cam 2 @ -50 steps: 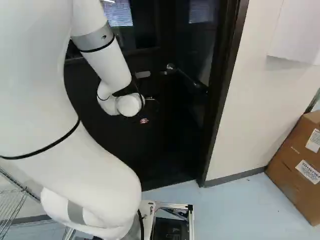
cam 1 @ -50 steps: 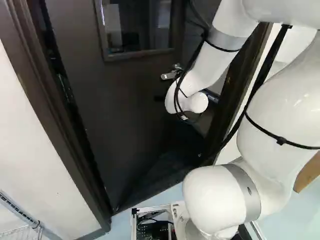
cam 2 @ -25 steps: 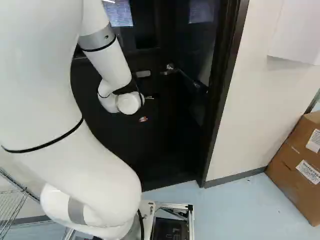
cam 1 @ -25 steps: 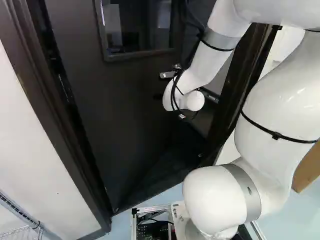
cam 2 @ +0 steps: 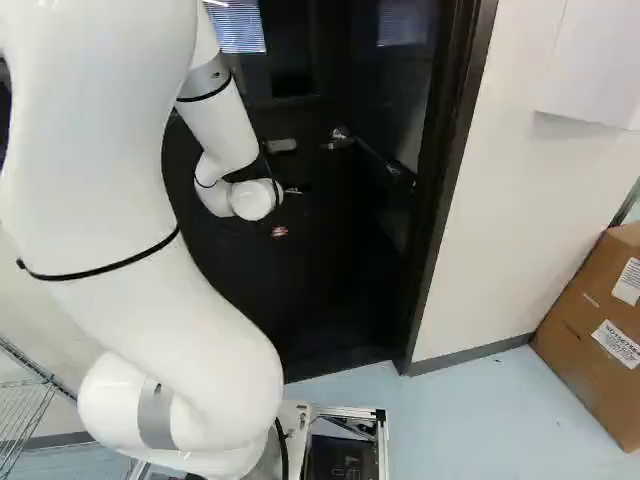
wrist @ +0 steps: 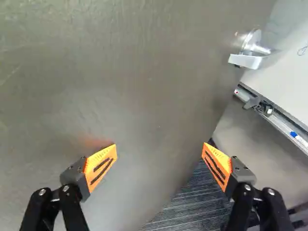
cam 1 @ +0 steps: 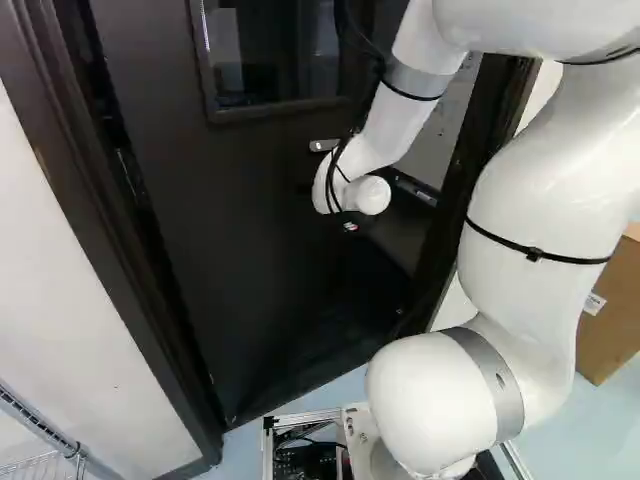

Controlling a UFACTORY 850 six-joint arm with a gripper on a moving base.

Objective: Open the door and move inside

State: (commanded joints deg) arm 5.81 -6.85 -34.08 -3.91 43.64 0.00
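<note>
One tool [cam 2: 279, 231], its two fingers well apart, orange pads [wrist: 101, 166] facing with nothing gripped, at one dark door [cam 1: 230, 220]. The door stands ajar, one window [cam 1: 275, 60] in it. Taking straight ahead of the tool as twelve, one lever handle [wrist: 248, 60] lies between one and two o'clock, apart from both fingers. Past the door's free edge, on its three o'clock side, a gap shows one tray [wrist: 279, 122] and striped flooring [wrist: 192, 204]. One cardboard stack [cam 2: 590, 340] sits between three and four o'clock in the right base view, outside the door frame [cam 2: 440, 190].
</note>
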